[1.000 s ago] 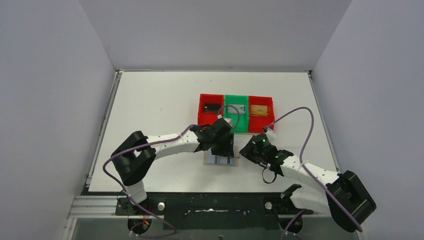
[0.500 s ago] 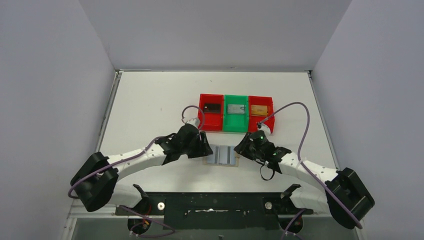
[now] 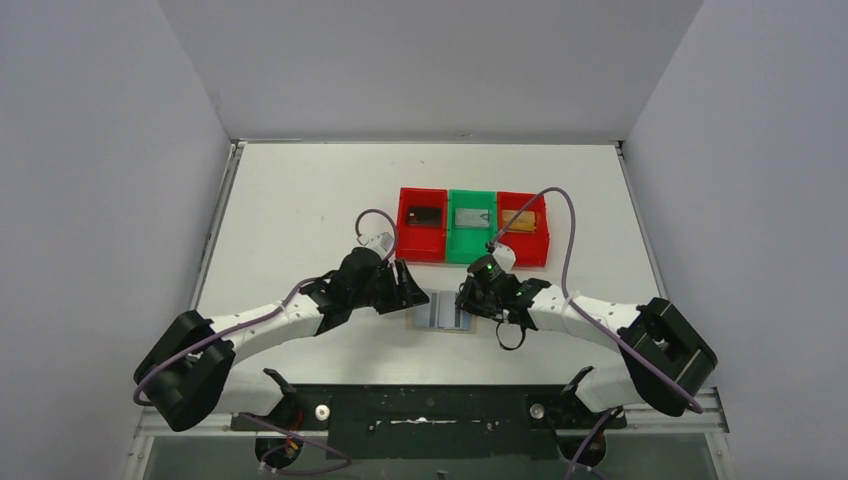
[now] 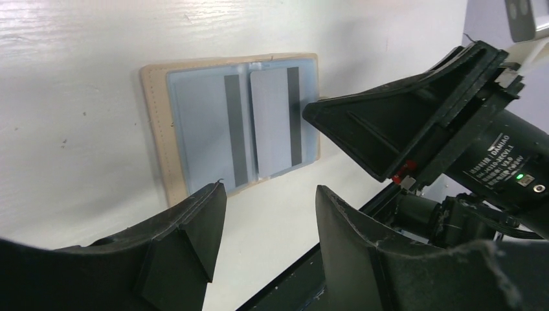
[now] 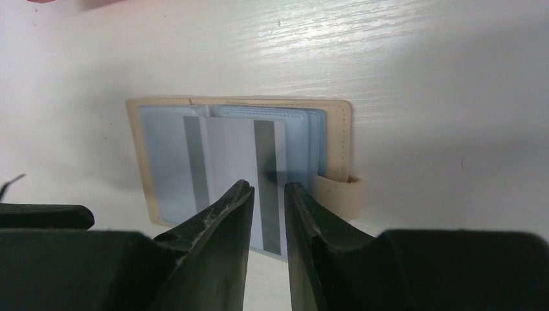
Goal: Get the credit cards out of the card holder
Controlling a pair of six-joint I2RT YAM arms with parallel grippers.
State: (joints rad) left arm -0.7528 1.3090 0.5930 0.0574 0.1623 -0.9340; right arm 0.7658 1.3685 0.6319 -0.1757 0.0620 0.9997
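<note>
The tan card holder (image 3: pixel 442 312) lies open and flat on the table, its pale blue-grey panels facing up. Two pale credit cards with dark stripes sit in it, one in the left panel (image 5: pixel 169 155) and one in the right panel (image 5: pixel 249 162); the right one lies within the holder's near edge. My right gripper (image 5: pixel 267 184) hovers over that card by the closure tab (image 5: pixel 336 194), its jaws a narrow gap apart with nothing between them. My left gripper (image 4: pixel 268 194) is open and empty, just left of the holder (image 4: pixel 155 129).
Three small trays stand in a row behind the holder: red (image 3: pixel 422 238), green (image 3: pixel 472 245), red (image 3: pixel 523 245). Each holds one card: dark, grey, tan/gold. The two grippers (image 3: pixel 412 292) (image 3: pixel 464 300) face each other closely across the holder.
My left gripper has pulled back leftward off the holder, uncovering it. My right gripper has moved left to the holder's right edge.
</note>
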